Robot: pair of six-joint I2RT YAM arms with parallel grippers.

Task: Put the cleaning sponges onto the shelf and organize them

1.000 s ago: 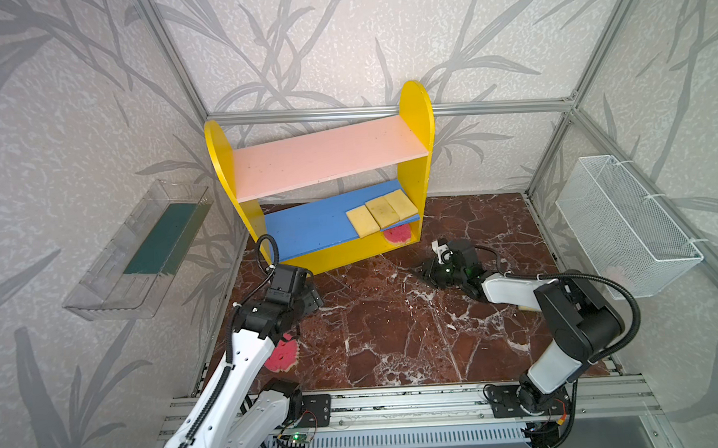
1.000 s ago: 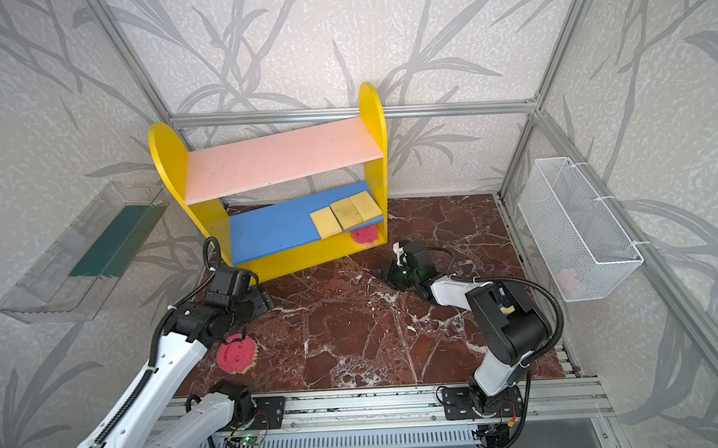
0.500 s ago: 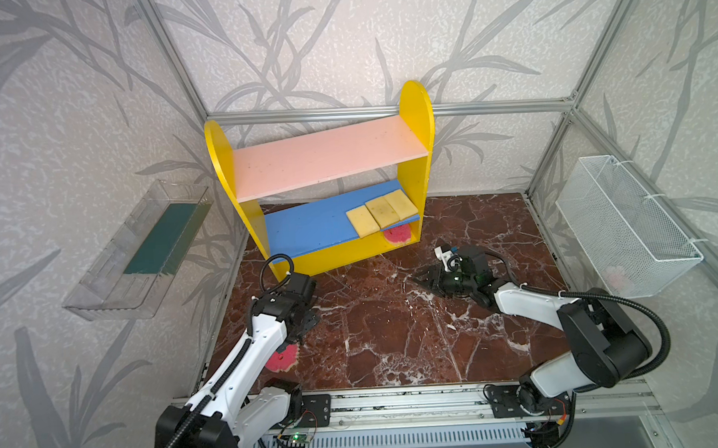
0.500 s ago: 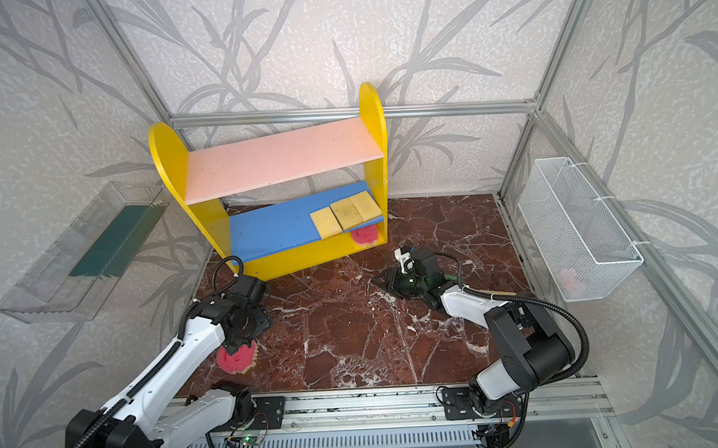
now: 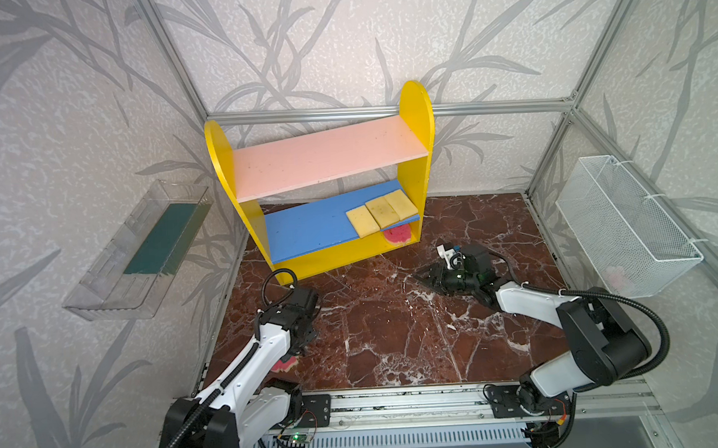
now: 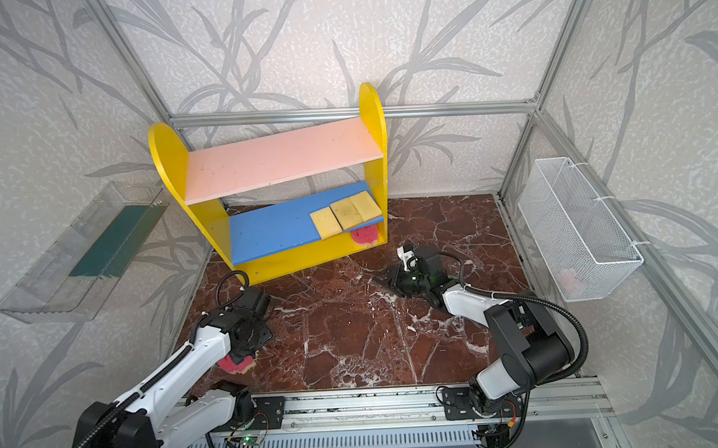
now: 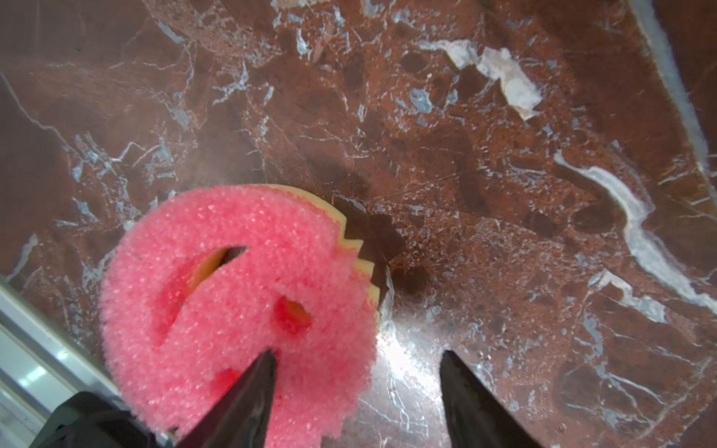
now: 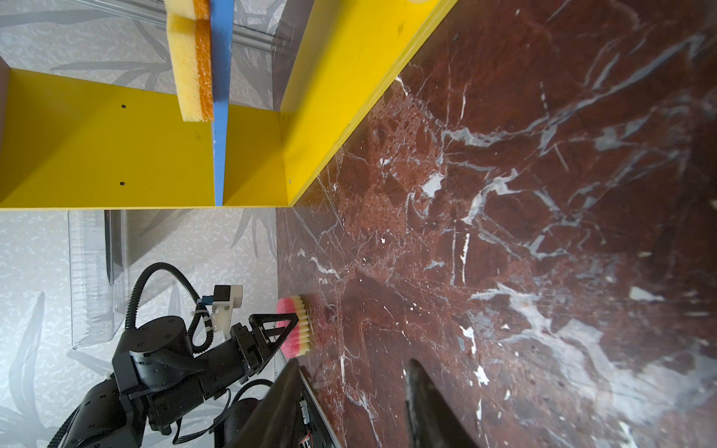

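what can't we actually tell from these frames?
- Left gripper: wrist view shows one finger over the pink sponge; contact unclear. In both top views the arm hides the jaws.
- Second pink sponge on the shelf base: blue board covers part of it.
- Pink thing in the basket: mesh blurs it.

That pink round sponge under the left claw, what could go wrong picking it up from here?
1. The left claw has one finger over the pink round sponge and the other over bare floor; closing may pinch only an edge, so it could slip.
2. The sponge lies close to the metal rail, which could obstruct the claw.
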